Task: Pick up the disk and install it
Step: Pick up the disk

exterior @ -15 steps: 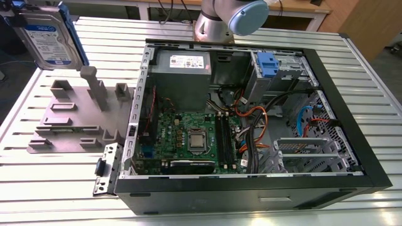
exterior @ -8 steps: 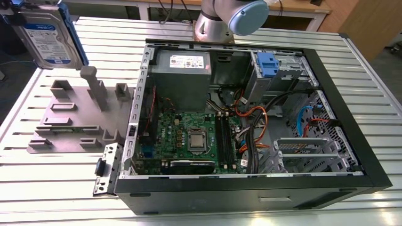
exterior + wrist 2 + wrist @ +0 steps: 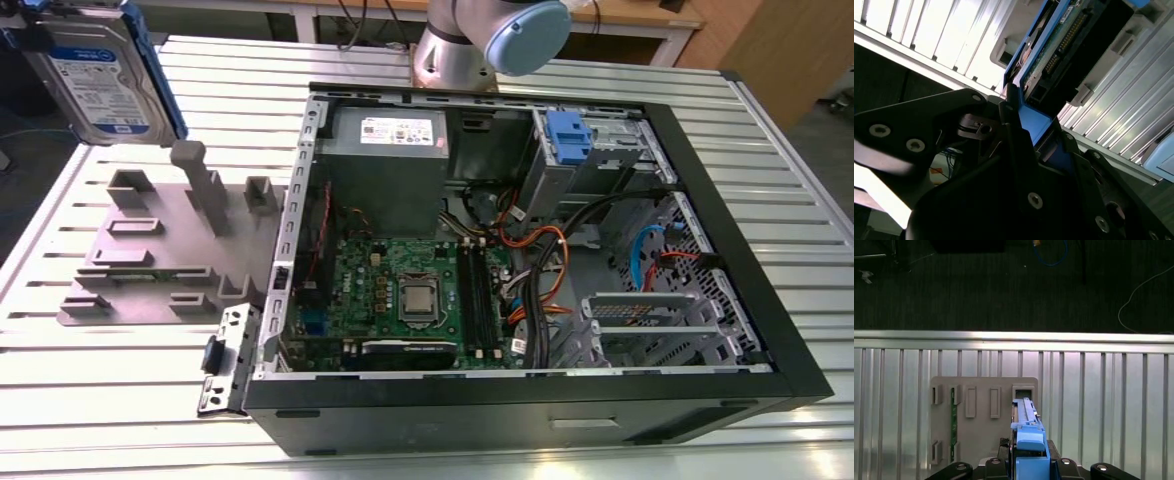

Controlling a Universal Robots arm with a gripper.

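Open black metal computer tower case (image 3: 534,260) at centre of the exterior view, on a ribbed aluminium table (image 3: 107,400). Grey slotted plastic fixture plate (image 3: 160,250) lying flat at nine o'clock of the case.

Held aloft at eleven o'clock, apart from the plate: the disk (image 3: 100,80), a flat silver-grey hard drive in a bright blue plastic bracket. Stood on end, long axis near vertical, white-and-blue label facing the camera.

Clamped at the bracket's end by the black gripper (image 3: 1030,462), fingers closed against both sides.
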